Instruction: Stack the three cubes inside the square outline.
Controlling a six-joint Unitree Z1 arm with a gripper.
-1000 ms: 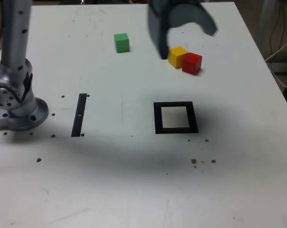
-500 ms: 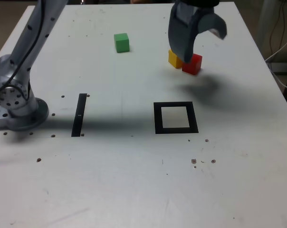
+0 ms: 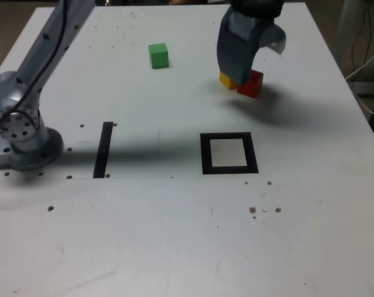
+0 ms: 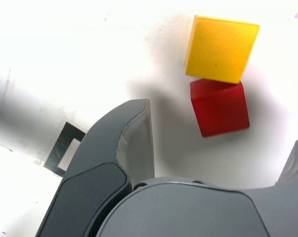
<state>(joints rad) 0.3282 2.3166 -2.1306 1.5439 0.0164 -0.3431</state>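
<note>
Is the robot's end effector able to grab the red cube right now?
Probably yes. The end effector is open above the red cube with nothing between, though the yellow cube touches one side and might get nudged.

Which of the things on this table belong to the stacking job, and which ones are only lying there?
Belong to the job:
red cube
yellow cube
green cube
square outline
gripper, open, over the red and yellow cubes

Only lying there:
black strip
small dark specks on the table
</note>
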